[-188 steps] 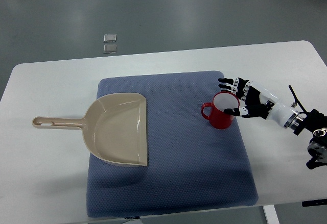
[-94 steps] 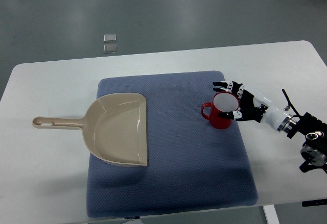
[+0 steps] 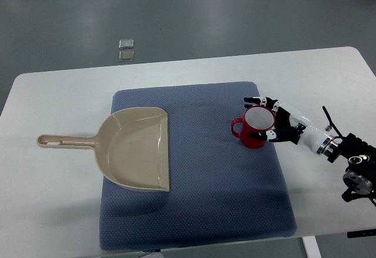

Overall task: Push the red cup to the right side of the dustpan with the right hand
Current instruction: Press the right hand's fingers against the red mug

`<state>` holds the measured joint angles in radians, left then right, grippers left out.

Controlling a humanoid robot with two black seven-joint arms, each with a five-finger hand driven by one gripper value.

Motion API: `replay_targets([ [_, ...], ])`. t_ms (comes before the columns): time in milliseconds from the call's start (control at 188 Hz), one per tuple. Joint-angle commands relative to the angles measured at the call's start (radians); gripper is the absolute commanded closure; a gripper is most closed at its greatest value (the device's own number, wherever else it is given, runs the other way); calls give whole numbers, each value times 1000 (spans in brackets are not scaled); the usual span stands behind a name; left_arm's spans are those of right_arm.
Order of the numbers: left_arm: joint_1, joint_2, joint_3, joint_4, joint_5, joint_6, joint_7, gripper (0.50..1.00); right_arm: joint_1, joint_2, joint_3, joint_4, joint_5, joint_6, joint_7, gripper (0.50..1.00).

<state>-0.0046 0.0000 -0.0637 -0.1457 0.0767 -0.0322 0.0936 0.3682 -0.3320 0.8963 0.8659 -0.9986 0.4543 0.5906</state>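
A red cup point(image 3: 254, 127) with a white inside stands upright on the blue mat point(image 3: 194, 164), handle pointing left. My right hand point(image 3: 271, 117) comes in from the right edge and rests against the cup's right side, fingers spread around its rim without closing on it. The beige dustpan point(image 3: 138, 148) lies on the mat's left part, handle sticking out to the left over the white table. A wide stretch of mat separates cup and dustpan. The left hand does not show.
The white table point(image 3: 53, 99) carries the mat; its front edge runs just below the mat. Two small clear squares point(image 3: 126, 49) lie on the grey floor behind the table.
The right arm has drawn lower and slightly left along the cup's side; the cup has barely shifted. The dustpan has stayed put.
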Motion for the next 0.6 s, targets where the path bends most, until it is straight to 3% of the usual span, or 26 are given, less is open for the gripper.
replay_targets([
  [0, 0, 0, -1, 0, 0, 0, 0, 500, 0, 2, -14, -11, 0, -12, 6, 568],
  [595, 0, 0, -1, 0, 0, 0, 0, 500, 5, 36, -22, -51, 0, -63, 14, 568],
])
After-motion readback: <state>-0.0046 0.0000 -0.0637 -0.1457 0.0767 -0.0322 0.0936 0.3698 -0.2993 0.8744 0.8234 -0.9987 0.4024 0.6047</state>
